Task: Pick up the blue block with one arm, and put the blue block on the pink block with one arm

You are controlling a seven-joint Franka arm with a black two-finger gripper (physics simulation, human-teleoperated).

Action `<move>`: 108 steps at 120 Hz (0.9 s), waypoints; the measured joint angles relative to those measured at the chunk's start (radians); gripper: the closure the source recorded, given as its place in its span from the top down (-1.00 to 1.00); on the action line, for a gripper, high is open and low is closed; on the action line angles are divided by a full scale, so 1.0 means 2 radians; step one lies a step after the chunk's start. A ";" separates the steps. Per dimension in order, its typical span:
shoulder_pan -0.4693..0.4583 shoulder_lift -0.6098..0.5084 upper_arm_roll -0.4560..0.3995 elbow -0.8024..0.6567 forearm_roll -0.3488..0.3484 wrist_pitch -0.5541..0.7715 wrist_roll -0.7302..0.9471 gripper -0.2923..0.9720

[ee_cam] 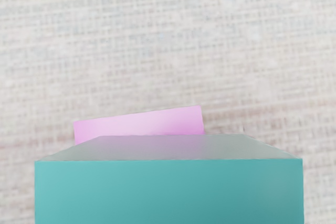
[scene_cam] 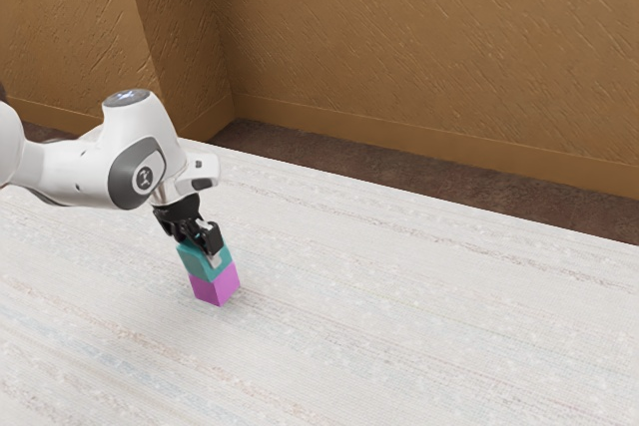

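Arm [scene_cam: 90,162] enters from the exterior view's left. Gripper [scene_cam: 197,238] narrowed onto blue block [scene_cam: 203,258], fingers against two opposite sides. Block sits atop pink block [scene_cam: 216,284], slightly skewed, left-centre of desk [scene_cam: 419,286], away from its edges.

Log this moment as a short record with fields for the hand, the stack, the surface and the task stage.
hand: gripper shut on the blue block
stack: blue block sits on top of the pink block, turned slightly relative to it
surface: pink block stands on the table
stage: stacked, not yet released
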 joint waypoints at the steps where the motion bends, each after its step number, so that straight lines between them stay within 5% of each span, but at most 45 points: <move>1: 0.000 0.000 0.000 0.000 0.000 0.000 0.000 0.07; 108: 0.002 0.005 0.001 -0.001 -0.006 0.003 -0.027 0.07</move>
